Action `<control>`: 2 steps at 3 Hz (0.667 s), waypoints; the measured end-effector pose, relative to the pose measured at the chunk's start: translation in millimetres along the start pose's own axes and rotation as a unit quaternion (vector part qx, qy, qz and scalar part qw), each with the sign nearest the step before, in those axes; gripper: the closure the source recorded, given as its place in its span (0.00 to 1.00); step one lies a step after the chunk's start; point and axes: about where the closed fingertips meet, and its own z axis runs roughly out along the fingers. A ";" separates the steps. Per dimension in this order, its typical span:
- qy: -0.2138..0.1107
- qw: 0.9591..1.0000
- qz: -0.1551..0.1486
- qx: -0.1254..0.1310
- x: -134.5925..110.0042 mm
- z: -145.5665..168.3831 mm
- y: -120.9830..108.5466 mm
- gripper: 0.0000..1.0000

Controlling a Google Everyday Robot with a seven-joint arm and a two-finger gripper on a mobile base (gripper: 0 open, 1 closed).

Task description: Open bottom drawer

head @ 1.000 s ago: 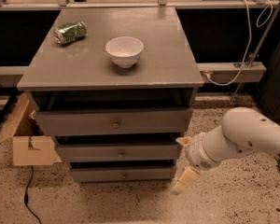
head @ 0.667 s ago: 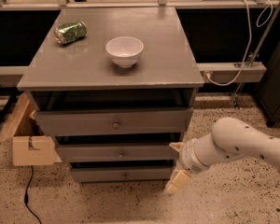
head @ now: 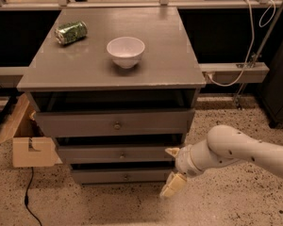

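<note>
Bottom drawer [head: 99, 175] is lowest of the cabinet's three, front pushed in, knob [head: 126, 176] untouched, so not opened yet. Change vs 1 s ago: arm has swung left, and the end effector [head: 173, 168] now hangs at the right end of the drawer fronts, btwn middle & bottom drawer height, rather than off to the right. Its fingers are spread wide w/ nothing held. Approach phase only; prob needs more leftward travel & slightly lower to meet the knob. Bowl [head: 126, 51] & can [head: 70, 32] on tabletop [head: 170, 55] unmoved.
</note>
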 end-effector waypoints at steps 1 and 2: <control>0.001 1.000 0.002 -0.005 26.2 31.3 -5.3 0.00; 0.005 1.000 -0.013 -0.023 64.9 85.6 -11.2 0.00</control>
